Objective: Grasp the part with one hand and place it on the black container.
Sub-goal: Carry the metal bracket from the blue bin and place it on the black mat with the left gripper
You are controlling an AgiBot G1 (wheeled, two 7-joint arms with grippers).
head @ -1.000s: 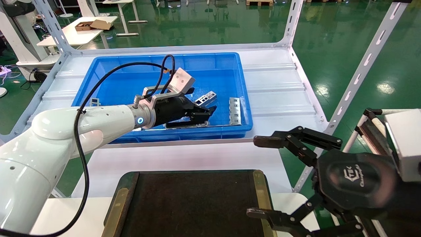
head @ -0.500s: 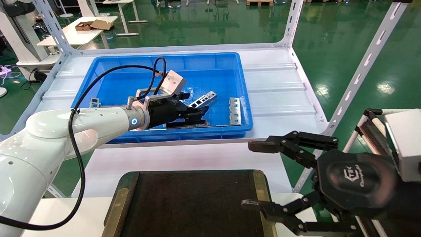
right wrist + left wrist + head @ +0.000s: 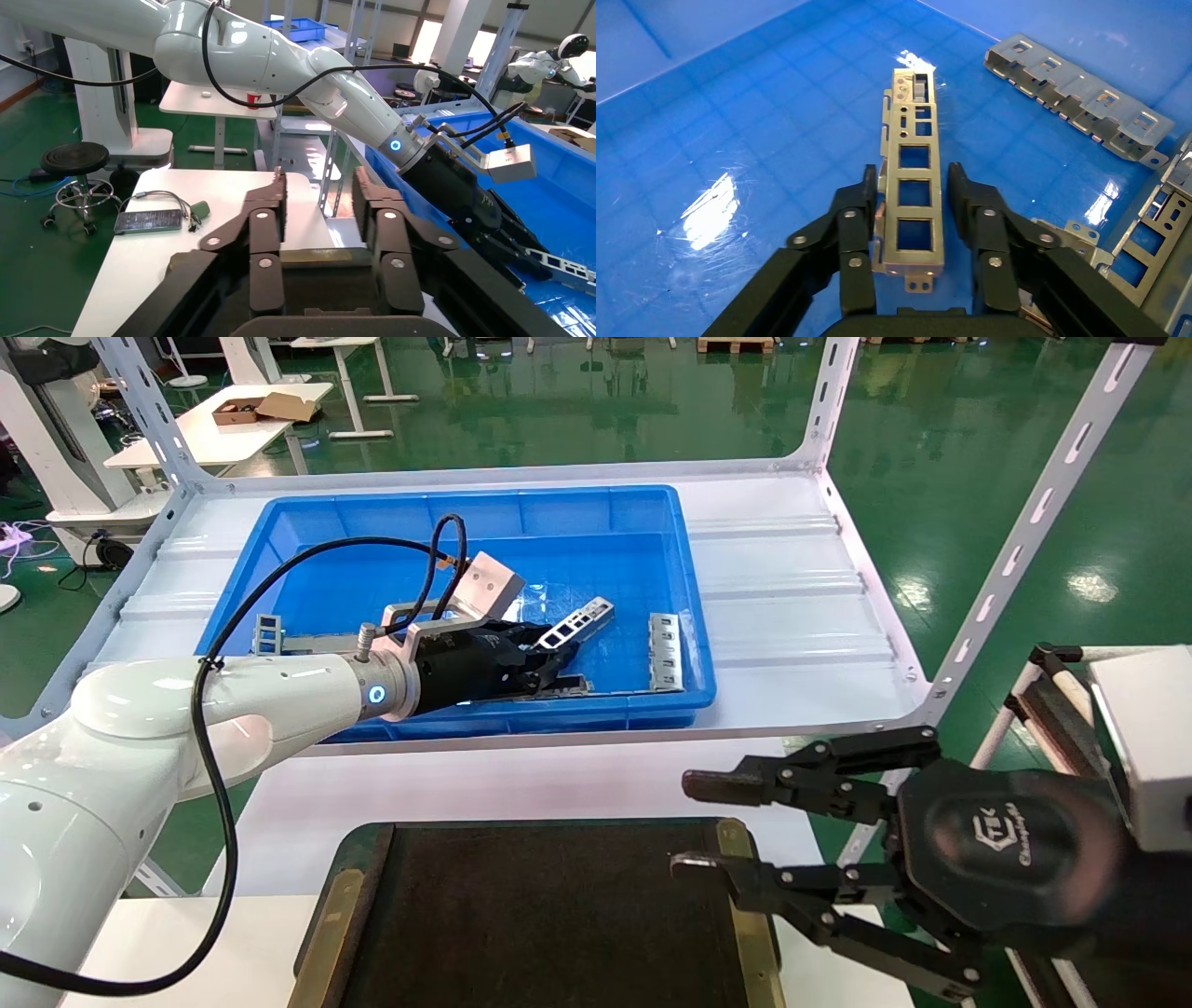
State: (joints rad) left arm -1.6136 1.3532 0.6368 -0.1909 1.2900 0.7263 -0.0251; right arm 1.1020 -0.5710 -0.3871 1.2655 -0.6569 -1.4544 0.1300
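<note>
The part (image 3: 582, 619) is a slim silver strip with square cut-outs lying on the floor of the blue bin (image 3: 596, 509). My left gripper (image 3: 557, 663) is low in the bin. In the left wrist view the part (image 3: 914, 210) lies lengthwise between its fingers (image 3: 857, 210). One finger touches the strip's edge and a thin gap shows at the other, so the left gripper (image 3: 912, 173) is open. The black container (image 3: 540, 915) sits at the front. My right gripper (image 3: 687, 826) hovers open and empty over its right brass strip (image 3: 745, 896).
A wider slotted plate (image 3: 664, 651) lies at the bin's right wall and also shows in the left wrist view (image 3: 1081, 95). A dark-faced strip (image 3: 570, 689) lies by the bin's front wall, and another piece (image 3: 267, 633) lies at the left. White rack posts (image 3: 1024, 523) stand on the right.
My left gripper sank lower and drew back along the part, and its fingers narrowed around the part. My right gripper stayed over the container's right edge and its fingers narrowed.
</note>
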